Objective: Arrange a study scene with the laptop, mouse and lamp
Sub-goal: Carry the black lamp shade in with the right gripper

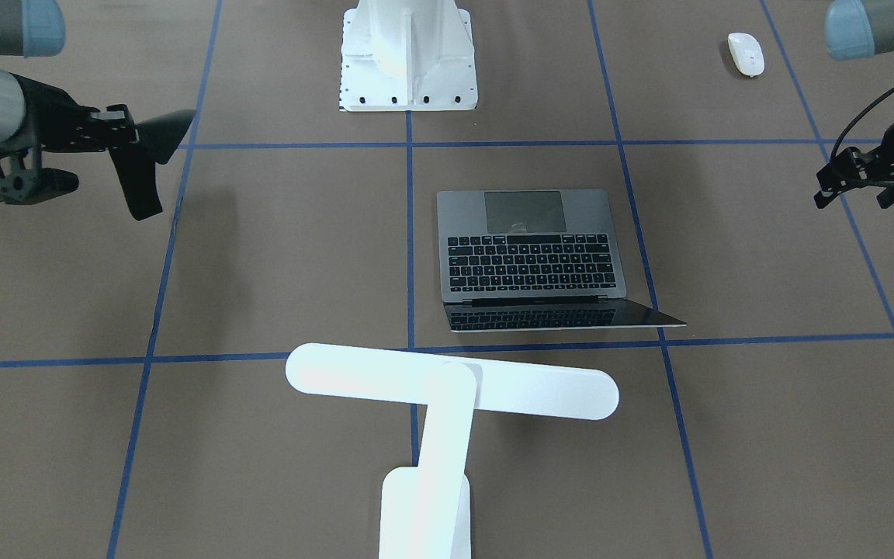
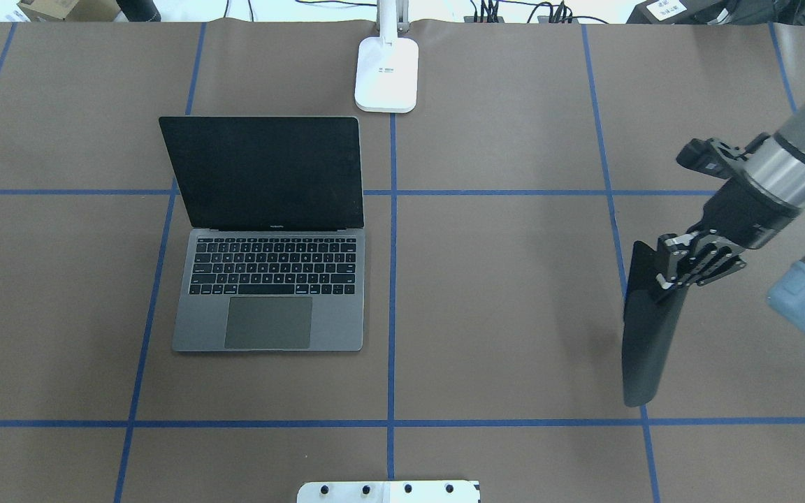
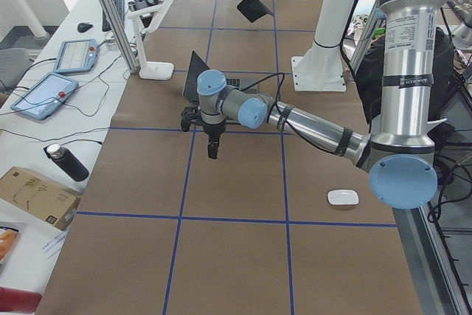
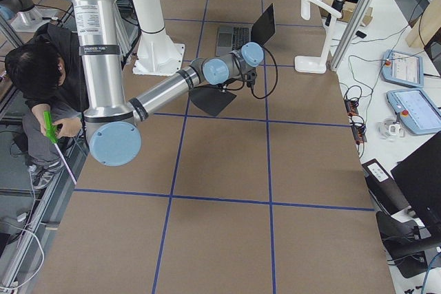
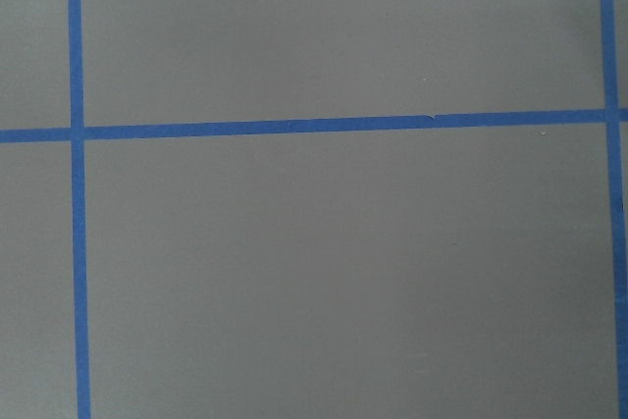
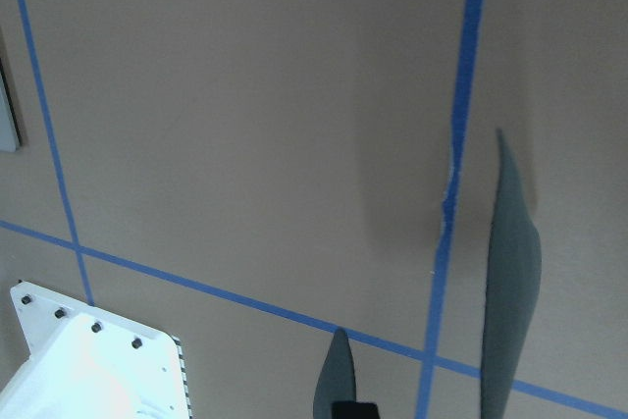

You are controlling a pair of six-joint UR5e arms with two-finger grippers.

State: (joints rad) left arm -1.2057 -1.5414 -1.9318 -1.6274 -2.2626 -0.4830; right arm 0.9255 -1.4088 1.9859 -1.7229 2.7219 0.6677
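Right gripper [image 2: 666, 278]: clamped on black pad [image 2: 647, 349]; laptop [image 2: 270, 321] at its 9 o'clock, seen overhead
Left gripper [image 1: 854, 190]: open, empty; nearer mouse [image 1: 746, 54]

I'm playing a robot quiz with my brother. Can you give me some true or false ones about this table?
1. The laptop is open. True.
2. The mouse sits on the laptop. False: it lies on the table, well apart from the laptop, on the robot's left side.
3. The right gripper holds a black pad. True.
4. The lamp lies flat on its side. False: it stands upright on its base.
5. The laptop's screen is dark. True.
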